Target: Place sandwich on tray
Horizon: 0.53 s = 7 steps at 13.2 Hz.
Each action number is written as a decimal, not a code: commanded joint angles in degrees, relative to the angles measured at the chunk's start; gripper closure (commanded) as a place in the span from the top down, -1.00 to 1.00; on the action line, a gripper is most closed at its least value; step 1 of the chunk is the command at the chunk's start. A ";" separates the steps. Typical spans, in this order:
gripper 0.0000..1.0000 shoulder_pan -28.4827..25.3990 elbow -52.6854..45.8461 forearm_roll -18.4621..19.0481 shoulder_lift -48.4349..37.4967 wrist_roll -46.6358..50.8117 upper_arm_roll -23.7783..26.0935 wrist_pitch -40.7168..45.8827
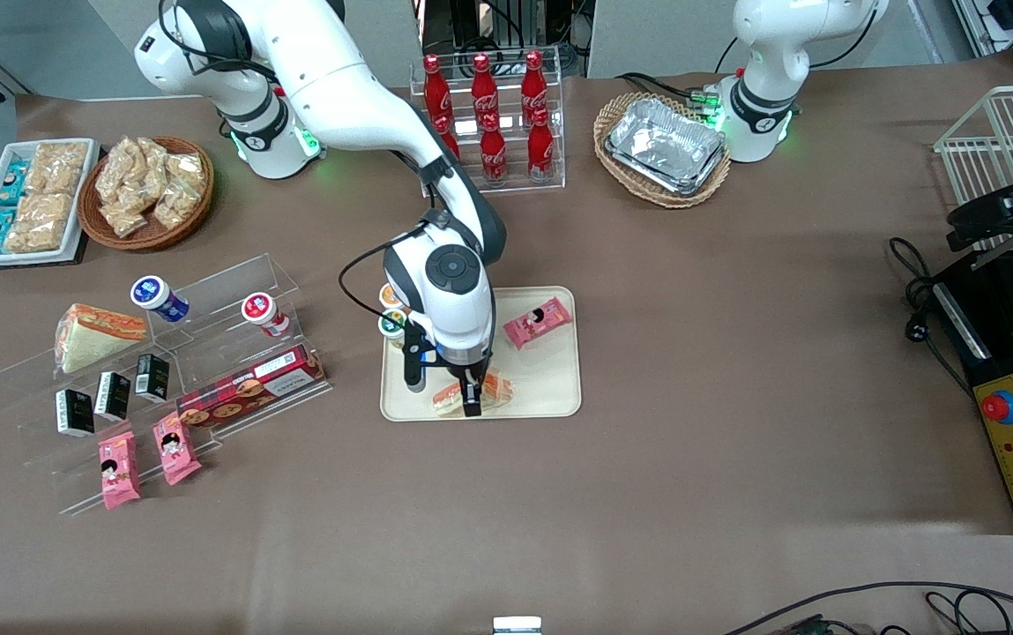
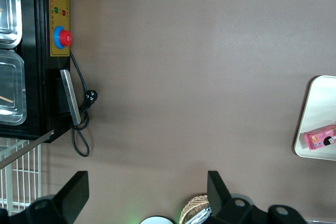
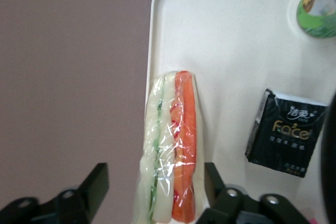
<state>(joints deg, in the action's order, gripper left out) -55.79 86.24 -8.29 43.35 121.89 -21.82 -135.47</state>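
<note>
Sandwich lies on the tray, edge-on, along the rim nearest the front camera; orange-red, white and green layers show through the clear wrap. End effector is low over the tray, straddling the sandwich, fingers spread wide with a gap on each side of the wrap, so it grips nothing. In the front view the end effector sits right at the sandwich, on the tray edge closest to the camera.

Also on the tray: a black tissue pack beside the sandwich, not touching it, a pink snack packet farther from the camera, and a green-lidded cup at the rim. Tray sits mid-worktop.

Toward the working arm's end: a clear acrylic rack with a second wrapped sandwich showing its pale bread face, small black packs, two pink packets and a red biscuit box. Cola bottles stand in a clear stand farther from the camera than the tray.
</note>
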 commanded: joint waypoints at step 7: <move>1.00 6.29 -0.01 0.91 -14.86 -10.67 -0.15 14.95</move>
<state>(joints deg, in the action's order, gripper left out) -53.96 85.25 -7.91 34.87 118.88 -22.58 -126.67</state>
